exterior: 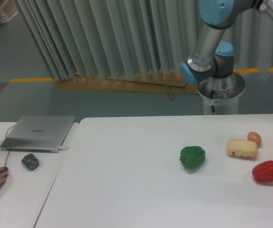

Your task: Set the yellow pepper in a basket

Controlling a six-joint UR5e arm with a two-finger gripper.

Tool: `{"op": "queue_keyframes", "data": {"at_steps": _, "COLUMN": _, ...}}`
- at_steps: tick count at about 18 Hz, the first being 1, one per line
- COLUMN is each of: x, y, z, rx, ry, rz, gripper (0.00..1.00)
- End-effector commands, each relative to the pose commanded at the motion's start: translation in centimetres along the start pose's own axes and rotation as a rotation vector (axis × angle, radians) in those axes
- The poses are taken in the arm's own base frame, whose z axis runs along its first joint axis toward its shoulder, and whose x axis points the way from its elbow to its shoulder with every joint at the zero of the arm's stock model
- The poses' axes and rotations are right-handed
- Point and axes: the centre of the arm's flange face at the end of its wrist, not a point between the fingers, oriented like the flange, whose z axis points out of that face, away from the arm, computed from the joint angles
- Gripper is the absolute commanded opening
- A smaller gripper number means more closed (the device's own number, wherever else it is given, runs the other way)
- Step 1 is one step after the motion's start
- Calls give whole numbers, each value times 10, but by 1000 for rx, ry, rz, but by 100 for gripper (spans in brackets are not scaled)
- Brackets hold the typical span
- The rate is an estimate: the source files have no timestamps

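Apparently task not started or not checkable: we see no yellow pepper and no basket in view. On table (127, 190) only green pepper (192, 157), cream block (241, 148), small orange egg-like object, red pepper (266, 171). Arm (208, 42) raised behind table, upper links leaving frame top right. Gripper out of view, so we cannot tell its state.

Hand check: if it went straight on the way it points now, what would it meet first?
Cannot tell: the hand is out of frame; only the arm shows, above the table. No yellow pepper or basket is visible either.
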Motion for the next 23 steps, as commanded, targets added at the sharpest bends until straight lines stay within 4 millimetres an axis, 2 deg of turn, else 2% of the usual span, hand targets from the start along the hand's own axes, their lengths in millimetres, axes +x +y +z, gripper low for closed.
{"op": "queue_keyframes", "data": {"at_steps": 3, "x": -3, "y": -44, "z": -21, "rx": 65, "ry": -8, "rz": -106, "gripper": 100}}
{"op": "queue_keyframes", "data": {"at_steps": 6, "x": 6, "y": -50, "z": -50, "rx": 83, "ry": 59, "rz": -123, "gripper": 100}}
{"op": "queue_keyframes", "data": {"at_steps": 8, "x": 15, "y": -54, "z": -66, "rx": 33, "ry": 90, "rz": -106, "gripper": 100}}
{"op": "queue_keyframes", "data": {"at_steps": 10, "x": 27, "y": -67, "z": -86, "rx": -11, "ry": 148, "rz": -66, "gripper": 100}}
{"op": "queue_keyframes", "data": {"at_steps": 11, "x": 28, "y": -66, "z": -89, "rx": -41, "ry": 163, "rz": -14, "gripper": 100}}
{"op": "queue_keyframes", "data": {"at_steps": 13, "x": 32, "y": -61, "z": -86, "rx": -111, "ry": 198, "rz": 110, "gripper": 100}}
{"op": "queue_keyframes", "data": {"at_steps": 16, "x": 35, "y": -73, "z": -93, "rx": -112, "ry": 199, "rz": 121, "gripper": 100}}
{"op": "queue_keyframes", "data": {"at_steps": 18, "x": 37, "y": -75, "z": -89, "rx": -103, "ry": 206, "rz": 123, "gripper": 100}}
{"op": "queue_keyframes", "data": {"at_steps": 21, "x": 42, "y": -92, "z": -76, "rx": -80, "ry": 268, "rz": 152, "gripper": 100}}
{"op": "queue_keyframes", "data": {"at_steps": 23, "x": 46, "y": -95, "z": -62, "rx": -69, "ry": 294, "rz": 151, "gripper": 100}}
